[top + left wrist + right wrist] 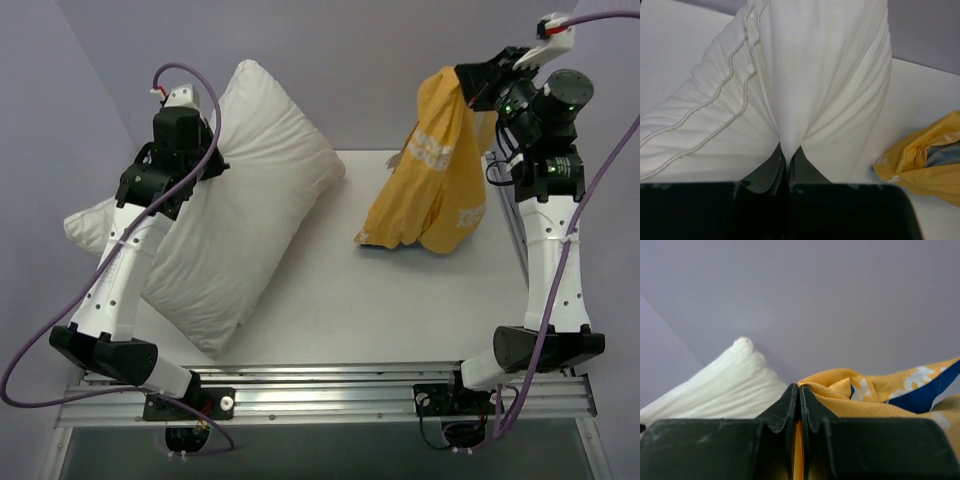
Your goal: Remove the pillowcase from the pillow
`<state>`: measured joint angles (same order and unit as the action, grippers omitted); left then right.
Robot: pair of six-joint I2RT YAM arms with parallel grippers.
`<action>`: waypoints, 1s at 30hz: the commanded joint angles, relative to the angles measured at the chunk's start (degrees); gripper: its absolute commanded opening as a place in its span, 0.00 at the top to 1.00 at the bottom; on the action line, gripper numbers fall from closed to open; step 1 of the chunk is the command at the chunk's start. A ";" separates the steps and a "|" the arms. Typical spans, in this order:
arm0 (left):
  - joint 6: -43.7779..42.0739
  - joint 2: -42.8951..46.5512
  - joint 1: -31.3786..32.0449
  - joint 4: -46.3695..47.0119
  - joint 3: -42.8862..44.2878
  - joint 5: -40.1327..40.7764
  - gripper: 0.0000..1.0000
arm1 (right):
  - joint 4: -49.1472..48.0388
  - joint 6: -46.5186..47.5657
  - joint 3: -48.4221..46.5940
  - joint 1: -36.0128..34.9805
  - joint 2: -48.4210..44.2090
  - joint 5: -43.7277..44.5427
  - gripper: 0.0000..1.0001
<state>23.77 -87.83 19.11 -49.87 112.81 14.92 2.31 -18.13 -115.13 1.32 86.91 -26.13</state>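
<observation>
1. My left gripper [788, 150] is closed on a pinch of the pillow [250, 200]. The white fabric is drawn into a tight tuck between the fingers. The pillow is held up over the left half of the table [330, 300], with one corner pointing to the far wall.
2. My right gripper [799, 390] is clamped on a fold of the pillowcase [430, 170]. I hold it raised at the far right, yellow-orange side out with a little blue showing, and it hangs down in a loose bunch.
3. Bare table shows between the two, so I judge the cover is fully off. What is left is to finish cleanly: pillow and cover apart, cover set down.
4. I would use the left pinch as an anchor and hold it firm, so the pillow cannot move to the right.
5. I would move the right arm only to the right or nearer, never back toward the pillow, so that no hanging fold drapes over it.
6. From overhead, the lowest folds seem to rest on the table, though I cannot tell for sure. I would therefore raise the bunch a touch before any sideways travel, to avoid dragging it.
7. I would lower it slowly so the fabric heaps on the right half, inside the table edge.
8. One thin fold is all I grip, and a jerk could slip it. I would open the fingers only once the heap bears its own weight.
</observation>
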 commanded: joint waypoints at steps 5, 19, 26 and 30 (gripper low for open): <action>10.33 12.06 -3.64 24.55 -28.85 -0.05 0.98 | -3.63 -0.24 29.84 -6.06 -2.45 1.07 1.00; -1.96 23.49 -7.42 10.15 -27.94 1.69 0.05 | 17.54 1.25 39.92 -8.44 -11.39 20.04 0.12; -12.23 25.96 -7.16 -1.89 -5.26 11.25 0.06 | 29.15 5.37 15.68 -8.35 -17.56 44.57 0.00; -17.96 26.48 -5.76 -4.89 6.95 16.97 0.06 | 28.46 10.83 8.89 -8.35 -21.77 50.03 0.00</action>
<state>13.02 -62.78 12.40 -49.52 113.06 24.64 26.30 -12.88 -102.74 -7.18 66.92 13.85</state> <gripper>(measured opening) 0.939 0.994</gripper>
